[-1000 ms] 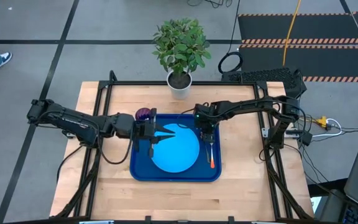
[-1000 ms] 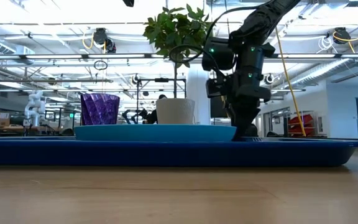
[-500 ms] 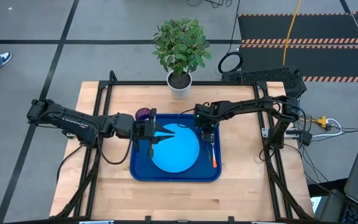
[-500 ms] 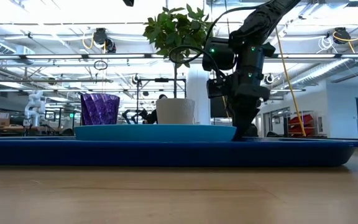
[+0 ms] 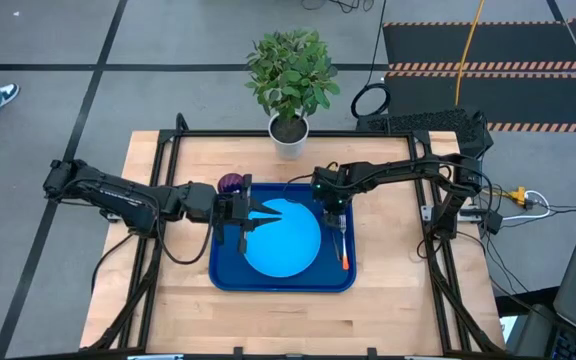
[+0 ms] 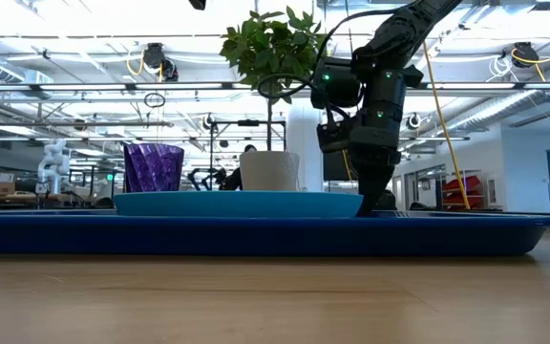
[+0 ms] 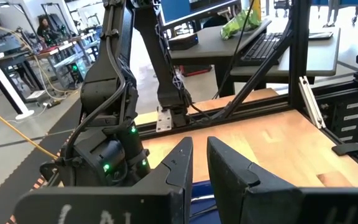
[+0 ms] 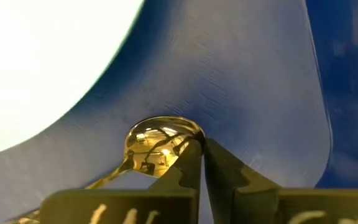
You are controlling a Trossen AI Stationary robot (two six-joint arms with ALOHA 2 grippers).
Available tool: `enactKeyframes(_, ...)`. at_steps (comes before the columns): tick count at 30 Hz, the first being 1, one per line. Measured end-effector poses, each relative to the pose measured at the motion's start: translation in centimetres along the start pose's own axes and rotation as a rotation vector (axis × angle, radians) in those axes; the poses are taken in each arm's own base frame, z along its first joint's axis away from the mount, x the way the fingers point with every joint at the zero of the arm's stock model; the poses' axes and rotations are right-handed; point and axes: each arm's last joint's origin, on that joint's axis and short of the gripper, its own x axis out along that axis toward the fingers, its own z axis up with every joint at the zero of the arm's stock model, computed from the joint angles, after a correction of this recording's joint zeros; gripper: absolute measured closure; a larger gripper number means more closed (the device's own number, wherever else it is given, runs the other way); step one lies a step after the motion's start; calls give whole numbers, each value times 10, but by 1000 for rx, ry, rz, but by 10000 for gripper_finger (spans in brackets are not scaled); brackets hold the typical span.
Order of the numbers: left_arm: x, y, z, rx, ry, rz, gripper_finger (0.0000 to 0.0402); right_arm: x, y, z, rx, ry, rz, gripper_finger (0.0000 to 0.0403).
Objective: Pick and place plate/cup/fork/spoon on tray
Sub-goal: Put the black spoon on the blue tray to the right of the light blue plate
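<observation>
The dark blue tray (image 5: 220, 278) lies mid-table, and the light-blue plate (image 5: 286, 242) rests flat on its floor. The purple cup (image 5: 230, 183) stands upright at the tray's far-left corner. The orange-handled fork (image 5: 343, 254) lies along the tray's right side. The spoon (image 8: 157, 138) lies on the tray floor, bowl up, next to my right gripper (image 8: 201, 148). That gripper points steeply down there (image 5: 334, 218), fingers shut. My left gripper (image 5: 276, 212) hovers level above the plate's left part. Its fingers stand narrowly apart (image 7: 199, 144) with nothing between them. My right gripper comes down from above beside the rim of the spoon's bowl (image 8: 188, 138). Nothing shows between its shut fingers. One finger (image 8: 188, 168) covers that rim, and I cannot tell whether it touches the spoon. The spoon lies on the tray.
A potted plant in a white pot (image 5: 289, 135) stands at the table's far edge, behind the tray. Black frame rails (image 5: 168, 150) border the table. Bare wood (image 5: 278, 320) shows on the near side of the tray.
My right gripper has stayed over the tray's right side and rolled a little about its own pointing line. In the low view its fingers have drawn together. The left gripper, plate and cup have kept still, but the fork has shifted slightly to the right.
</observation>
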Motion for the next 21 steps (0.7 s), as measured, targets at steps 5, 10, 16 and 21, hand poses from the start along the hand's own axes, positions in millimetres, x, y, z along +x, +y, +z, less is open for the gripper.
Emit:
enactKeyframes(5,0,0,0,0,0,0,350,0,0,-1,122,8,-1,402)
enactKeyframes(10,0,0,-1,1,5,-1,350,0,2,-1,192,10,-1,403)
enactKeyframes(16,0,-1,-3,4,32,-6,350,2,13,-4,230,34,2,403)
enactKeyframes(21,0,-1,-3,5,34,-7,350,2,22,-6,248,36,-5,403)
